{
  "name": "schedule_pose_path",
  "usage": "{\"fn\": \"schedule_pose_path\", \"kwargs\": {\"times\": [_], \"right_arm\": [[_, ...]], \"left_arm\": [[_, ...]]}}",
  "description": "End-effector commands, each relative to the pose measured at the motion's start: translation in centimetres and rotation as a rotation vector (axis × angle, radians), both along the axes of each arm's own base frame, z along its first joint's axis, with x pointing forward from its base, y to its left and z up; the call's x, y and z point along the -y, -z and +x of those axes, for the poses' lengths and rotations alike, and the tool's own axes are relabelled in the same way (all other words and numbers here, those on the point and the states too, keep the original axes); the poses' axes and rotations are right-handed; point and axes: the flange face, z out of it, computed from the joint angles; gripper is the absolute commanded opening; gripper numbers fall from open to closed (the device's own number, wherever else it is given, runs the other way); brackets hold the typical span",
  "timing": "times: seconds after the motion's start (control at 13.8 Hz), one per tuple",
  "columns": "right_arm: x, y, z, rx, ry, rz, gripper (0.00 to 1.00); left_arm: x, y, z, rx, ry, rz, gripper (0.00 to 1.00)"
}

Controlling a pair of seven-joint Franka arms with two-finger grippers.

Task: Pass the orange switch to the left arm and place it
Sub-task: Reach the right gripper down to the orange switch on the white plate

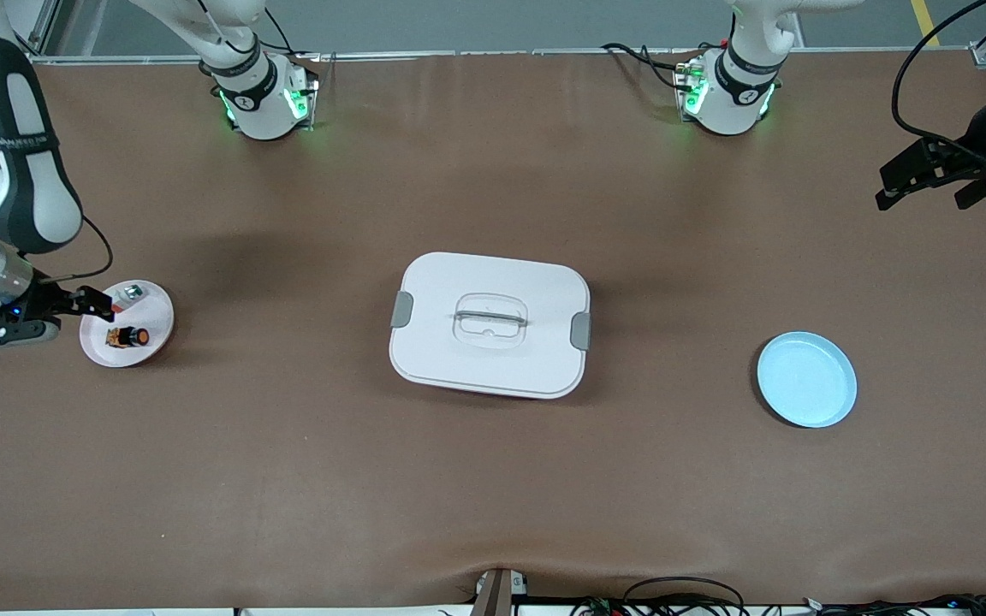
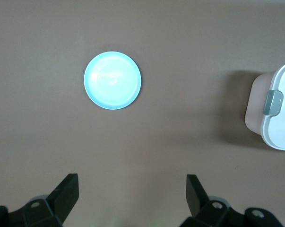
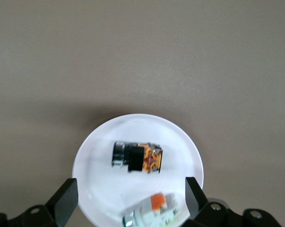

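Both grippers gape wide: right gripper (image 1: 95, 306) at mid-left over the white plate (image 1: 159, 329) holding the orange switch (image 1: 128, 336); left gripper (image 1: 925, 184) waits upper right.

Table (image 1: 288, 479) is covered in matt brown cloth-like sheet, faintly creased. Box (image 1: 493, 359) looks like smooth white plastic, satin, with grey plastic clips. Blue plate (image 1: 806, 379) and white plate (image 3: 99, 189) are seen as glossy plastic. Arms (image 1: 22, 171) are finished in glossy white shell with matt black joints.
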Motion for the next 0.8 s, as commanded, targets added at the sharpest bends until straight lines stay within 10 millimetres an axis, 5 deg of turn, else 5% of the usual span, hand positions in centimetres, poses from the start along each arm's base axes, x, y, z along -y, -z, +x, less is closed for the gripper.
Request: {"fn": "schedule_pose_path", "kwargs": {"times": [0.0,0.72], "right_arm": [[0.8,2.3,0.7,0.007,-0.006,-0.01,1.0],[1.8,8.3,1.1,-0.031,0.155,0.083,1.0]], "left_arm": [[-0.3,-0.4,0.1,-0.01,0.015,-0.013,1.0],[-0.3,-0.4,0.1,-0.01,0.015,-0.013,1.0]]}}
